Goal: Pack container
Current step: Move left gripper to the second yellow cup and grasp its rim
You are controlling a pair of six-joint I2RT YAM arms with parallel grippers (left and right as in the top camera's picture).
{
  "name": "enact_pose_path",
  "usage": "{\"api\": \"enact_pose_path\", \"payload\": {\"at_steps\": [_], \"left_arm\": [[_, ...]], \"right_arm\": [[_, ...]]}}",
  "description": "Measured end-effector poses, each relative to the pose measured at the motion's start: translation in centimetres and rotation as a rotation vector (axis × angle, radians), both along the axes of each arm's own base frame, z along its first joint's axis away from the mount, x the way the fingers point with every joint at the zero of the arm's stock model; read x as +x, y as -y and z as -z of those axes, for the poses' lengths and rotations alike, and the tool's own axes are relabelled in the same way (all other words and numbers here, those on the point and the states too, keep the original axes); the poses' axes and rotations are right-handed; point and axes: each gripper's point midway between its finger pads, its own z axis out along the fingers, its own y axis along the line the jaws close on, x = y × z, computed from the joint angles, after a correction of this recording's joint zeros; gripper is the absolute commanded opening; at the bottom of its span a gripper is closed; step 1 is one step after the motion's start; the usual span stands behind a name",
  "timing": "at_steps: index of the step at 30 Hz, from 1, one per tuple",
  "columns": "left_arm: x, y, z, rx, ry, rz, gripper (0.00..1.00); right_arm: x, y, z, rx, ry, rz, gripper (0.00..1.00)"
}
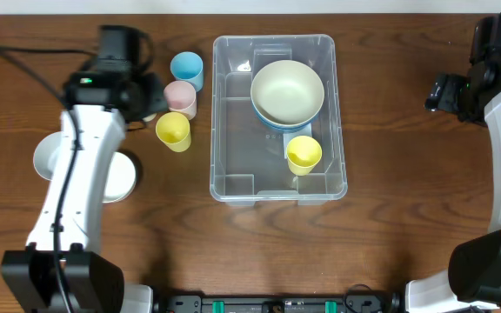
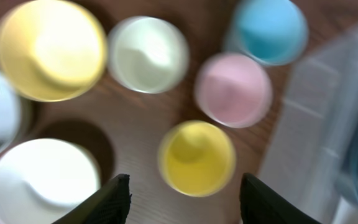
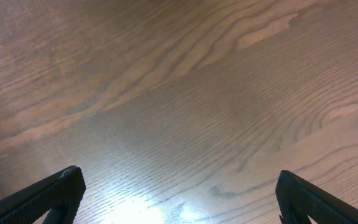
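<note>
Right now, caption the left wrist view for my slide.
Open left gripper above a small yellow plastic cup, beside the clear rectangular plastic container.

Dark wood-grain table [image 1: 390, 243], soft glare

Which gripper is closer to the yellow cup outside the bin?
Left. The left gripper is moving high above the table, near the yellow cup; the right gripper is over bare table, far beyond the container.
</note>
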Motion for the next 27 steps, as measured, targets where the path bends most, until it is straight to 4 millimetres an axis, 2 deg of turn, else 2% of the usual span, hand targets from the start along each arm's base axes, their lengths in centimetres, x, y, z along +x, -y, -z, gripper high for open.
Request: {"api": "enact_pose_path", "payload": {"at_steps": [3,6,9,11,15,18,22,25,27], "left_arm": [[-0.1,-1.8,0.3,-0.045,-0.006,-0.061,0.57],[-0.2,-2.1,1.3,-0.081,-0.032,-0.08,0.57],[-0.4,-1.7,3.7,-0.116,-0.098,-0.094,0.57],[-0.6,-1.3,6.2,-0.141,-0.167,-0.101,0.57],[-1.4,-0.6,9.9,-0.18,-0.276,-0.106,0.57],[-2.0,-0.3,11.4,-0.196,-0.325,-0.108,0.57],[-2.4,-0.2,12.3,-0.202,-0.352,-0.108,0.56],[-2.3,-0.1,12.5,-0.208,-0.357,-0.113,0.44],[-2.2,0.0,12.5,-0.215,-0.351,-0.114,0.4]], "right_arm": [[0.0,0.0,0.0,0.0,0.0,0.0,0.99],[0.0,0.0,0.0,0.0,0.0,0.0,0.99],[0.0,0.0,0.0,0.0,0.0,0.0,0.99],[0.0,0.0,0.0,0.0,0.0,0.0,0.99],[0.0,0.0,0.0,0.0,0.0,0.0,0.99],[0.0,0.0,0.0,0.0,0.0,0.0,0.99],[0.0,0.0,0.0,0.0,0.0,0.0,0.99],[0.0,0.0,0.0,0.0,0.0,0.0,0.99],[0.0,0.0,0.0,0.0,0.0,0.0,0.99]]}}
